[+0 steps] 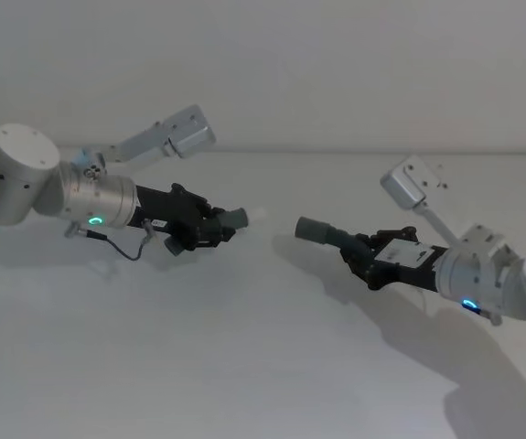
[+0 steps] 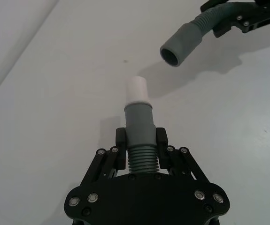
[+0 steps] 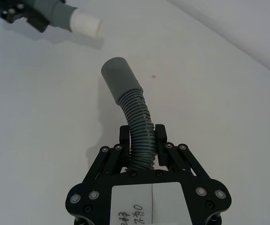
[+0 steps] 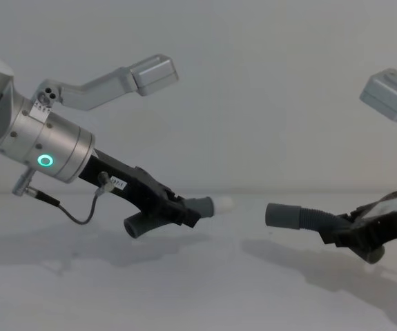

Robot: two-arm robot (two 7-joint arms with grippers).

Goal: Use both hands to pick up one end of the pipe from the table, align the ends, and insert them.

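Pale, unmarked bench (image 1: pixel 244 384) before a plain grey wall (image 1: pixel 336 73), both arms reaching inward over it. Left claw (image 1: pixel 221 229), on the arm with the glowing green ring (image 1: pixel 95 220), is closed around the ribbed body of the left hose piece (image 2: pixel 142 159), gripping just behind its smooth grey cuff (image 2: pixel 138 119). The whitish tip (image 2: pixel 137 89) projects free beyond the claw. Right claw (image 1: pixel 354 247) is likewise closed on the ribbed body of the right hose piece (image 3: pixel 139 124), but farther back, so that a curved ribbed stretch and the open cuff (image 3: pixel 118 75) stand out unsupported ahead of it. Both pieces are carried clear of the bench, and the two ends face each other across a plain gap, near but not touching.

Stage, as judged: pick-up complete, alignment under way, insertion not yet begun.

Hazards.
1. In the left wrist view the open cuff sits to one side of the tip's line and is angled across it. Closing the gap like this would likely drive the tip against the cuff's rim rather than into it.
2. The right hose piece looks flexible and is held well behind its cuff. A push along the axis could buckle the ribbed stretch and swing the mouth aside.
3. Either piece may slide back through its grip under the insertion force, leaving the joint only part seated.
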